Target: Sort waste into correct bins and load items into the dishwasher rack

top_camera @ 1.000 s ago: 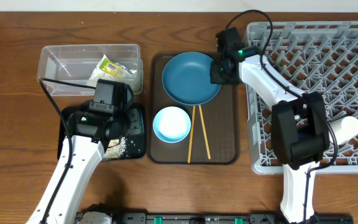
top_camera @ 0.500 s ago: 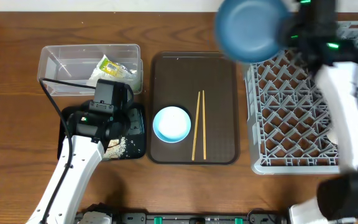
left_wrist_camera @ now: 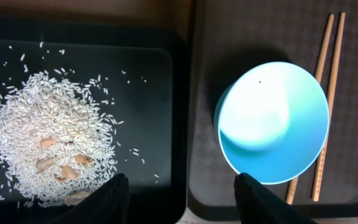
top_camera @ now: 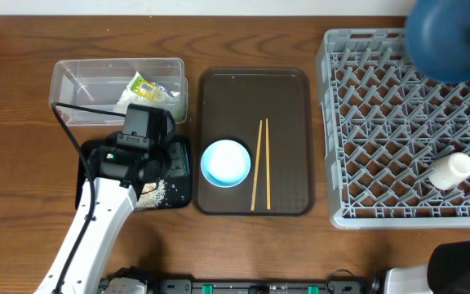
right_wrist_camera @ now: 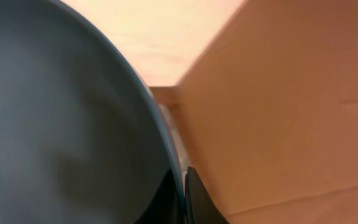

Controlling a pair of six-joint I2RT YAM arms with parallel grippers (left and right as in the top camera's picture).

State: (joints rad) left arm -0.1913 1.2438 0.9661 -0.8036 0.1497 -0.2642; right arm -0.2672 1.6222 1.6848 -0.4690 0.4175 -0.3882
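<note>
The dark blue dish [top_camera: 447, 37] hangs blurred, high above the far right corner of the grey dishwasher rack [top_camera: 382, 122]. My right gripper [right_wrist_camera: 184, 193] is shut on the rim of this dish [right_wrist_camera: 61, 124]. A pale cup [top_camera: 451, 170] lies in the rack. On the brown tray sit the pale blue bowl and two chopsticks [top_camera: 259, 175]. My left gripper [left_wrist_camera: 182, 200] is open and empty, over the edge of the black tray [left_wrist_camera: 148, 74], with the rice [left_wrist_camera: 48, 143] to its left and the bowl [left_wrist_camera: 272, 121] to its right.
The clear tub [top_camera: 80, 77] at the back left holds a crumpled tissue with a yellow-green wrapper [top_camera: 145, 88]. The brown serving tray [top_camera: 255, 90] lies between the black tray and the rack. My left arm [top_camera: 96, 229] reaches in from the front left.
My right arm has lifted the blue dish off the brown tray and carried it right, over the rack. The chopsticks have shifted slightly. The left arm has not moved.
</note>
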